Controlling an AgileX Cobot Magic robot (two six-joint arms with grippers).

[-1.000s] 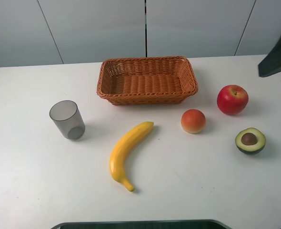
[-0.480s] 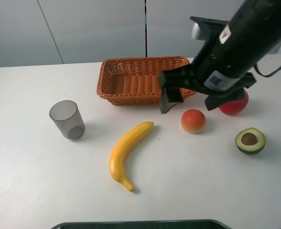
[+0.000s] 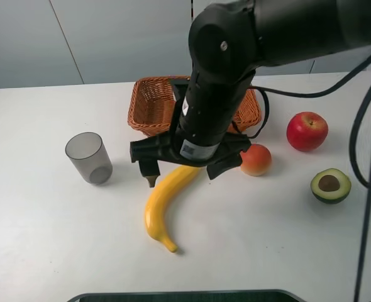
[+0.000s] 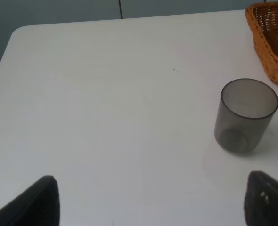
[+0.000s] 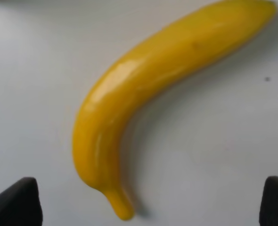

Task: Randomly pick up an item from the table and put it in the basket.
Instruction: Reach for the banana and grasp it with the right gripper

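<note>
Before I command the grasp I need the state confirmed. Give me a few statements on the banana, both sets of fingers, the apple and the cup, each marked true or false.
1. The banana lies on the table, ungripped. True.
2. The right gripper is shut on the banana. False: its fingers are spread wide, with the banana between and beyond them.
3. The red apple is in the basket. False: it sits on the table, outside the basket.
4. The grey cup stands upright. True.
5. The left gripper holds the cup. False: it is open and the cup stands apart from it.
</note>
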